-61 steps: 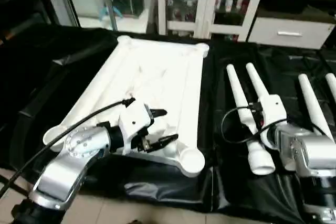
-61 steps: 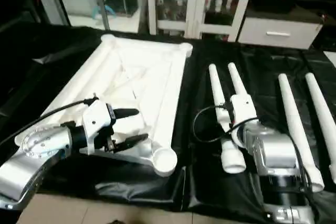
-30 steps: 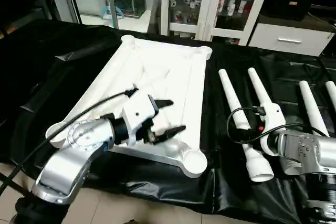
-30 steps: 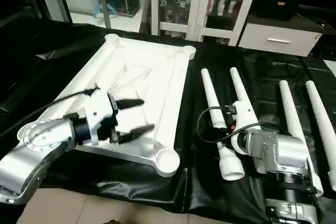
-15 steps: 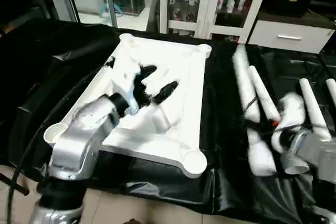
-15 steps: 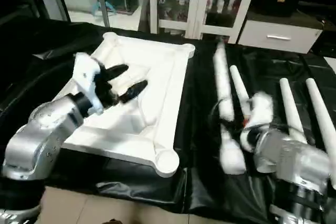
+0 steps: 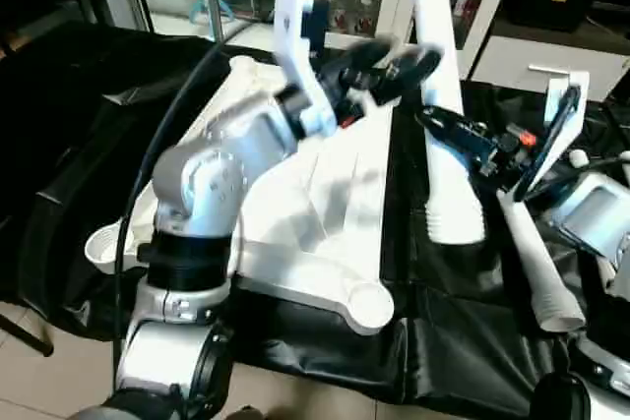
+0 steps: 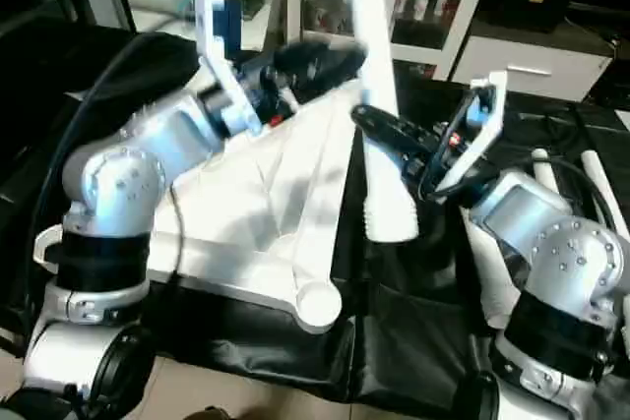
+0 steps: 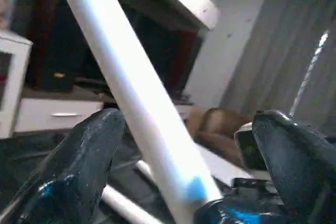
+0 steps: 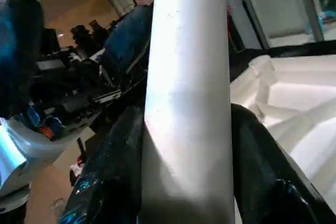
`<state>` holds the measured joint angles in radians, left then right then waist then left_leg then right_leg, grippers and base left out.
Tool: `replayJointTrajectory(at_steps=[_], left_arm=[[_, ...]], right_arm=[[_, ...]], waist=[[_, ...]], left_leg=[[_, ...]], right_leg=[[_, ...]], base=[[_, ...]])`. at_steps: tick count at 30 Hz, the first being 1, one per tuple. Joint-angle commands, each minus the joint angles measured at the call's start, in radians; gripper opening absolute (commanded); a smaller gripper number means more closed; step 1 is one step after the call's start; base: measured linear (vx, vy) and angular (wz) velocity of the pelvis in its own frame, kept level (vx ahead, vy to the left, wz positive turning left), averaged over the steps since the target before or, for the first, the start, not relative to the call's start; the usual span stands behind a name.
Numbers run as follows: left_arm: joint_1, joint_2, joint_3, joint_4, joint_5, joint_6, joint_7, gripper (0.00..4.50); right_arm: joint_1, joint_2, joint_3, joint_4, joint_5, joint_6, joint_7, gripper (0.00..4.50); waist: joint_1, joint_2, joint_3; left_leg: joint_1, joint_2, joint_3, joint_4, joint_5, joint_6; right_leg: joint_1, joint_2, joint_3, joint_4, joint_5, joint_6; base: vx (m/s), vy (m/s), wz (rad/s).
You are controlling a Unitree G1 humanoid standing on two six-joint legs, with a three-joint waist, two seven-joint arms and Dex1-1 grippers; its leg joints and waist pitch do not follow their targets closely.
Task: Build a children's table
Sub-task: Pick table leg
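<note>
Right gripper (image 7: 438, 130) clamps one raised table leg (image 7: 438, 95); left gripper (image 7: 389, 64), fingers spread, flanks it above the tabletop (image 7: 295, 194).

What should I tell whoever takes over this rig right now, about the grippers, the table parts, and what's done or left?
Right gripper: shut on a long white tapered tubular leg, raised upright.
Left gripper: open, fingers either side of that leg higher up, not closed on it.
White ribbed plastic tabletop: underside up on the black cover, near corner socket empty.
Another leg lies on the cover.
Done: one leg lifted. Left: fit the legs.
</note>
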<state>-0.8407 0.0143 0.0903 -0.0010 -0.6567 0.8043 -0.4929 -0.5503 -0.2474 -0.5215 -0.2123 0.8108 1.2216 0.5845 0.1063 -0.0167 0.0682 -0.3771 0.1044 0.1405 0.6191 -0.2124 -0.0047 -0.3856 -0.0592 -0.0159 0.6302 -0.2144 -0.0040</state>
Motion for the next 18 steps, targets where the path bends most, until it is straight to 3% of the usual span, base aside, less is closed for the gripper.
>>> replayJointTrajectory(at_steps=[1, 7, 15, 16, 18], left_arm=[[-0.013, -0.003, 0.011, 0.013, -0.025, 0.045, 0.011, 4.50], [-0.022, -0.015, -0.008, 0.039, -0.032, 0.099, 0.029, 4.50], [-0.034, -0.030, 0.010, 0.073, -0.036, 0.120, 0.071, 4.50], [-0.037, -0.035, 0.018, 0.079, -0.036, 0.130, 0.080, 4.21], [-0.041, -0.040, 0.029, 0.089, -0.033, 0.138, 0.099, 4.13]], right_arm=[[-0.006, -0.020, 0.018, -0.025, 0.027, 0.002, 0.008, 1.80], [0.055, -0.081, 0.166, -0.125, -0.055, -0.095, 0.057, 1.79], [0.080, -0.090, 0.230, -0.162, -0.085, -0.151, 0.038, 1.79], [0.085, -0.092, 0.239, -0.164, -0.095, -0.174, 0.034, 1.79], [0.088, -0.091, 0.248, -0.165, -0.108, -0.200, 0.026, 1.79]], waist=[[0.006, -0.016, -0.072], [0.015, -0.015, -0.075], [0.016, -0.007, -0.073], [0.015, -0.009, -0.073], [0.014, -0.007, -0.073]], left_leg=[[0.014, 0.101, -0.028, -0.067, 0.048, 0.072], [0.012, 0.106, -0.030, -0.063, 0.080, 0.089], [0.012, 0.107, -0.033, -0.065, 0.033, 0.065], [0.011, 0.107, -0.032, -0.065, 0.030, 0.063], [0.012, 0.107, -0.034, -0.066, 0.020, 0.053]], right_leg=[[0.049, -0.105, 0.037, -0.059, 0.022, -0.282], [0.046, -0.104, 0.037, -0.056, 0.063, -0.266], [0.047, -0.105, 0.038, -0.059, 0.034, -0.273], [0.047, -0.104, 0.038, -0.059, 0.033, -0.273], [0.048, -0.104, 0.037, -0.059, 0.031, -0.275]], base=[[0.000, 0.000, 0.00], [0.000, 0.000, 0.00], [0.000, 0.000, 0.00], [0.000, 0.000, 0.00], [0.000, 0.000, 0.00]])
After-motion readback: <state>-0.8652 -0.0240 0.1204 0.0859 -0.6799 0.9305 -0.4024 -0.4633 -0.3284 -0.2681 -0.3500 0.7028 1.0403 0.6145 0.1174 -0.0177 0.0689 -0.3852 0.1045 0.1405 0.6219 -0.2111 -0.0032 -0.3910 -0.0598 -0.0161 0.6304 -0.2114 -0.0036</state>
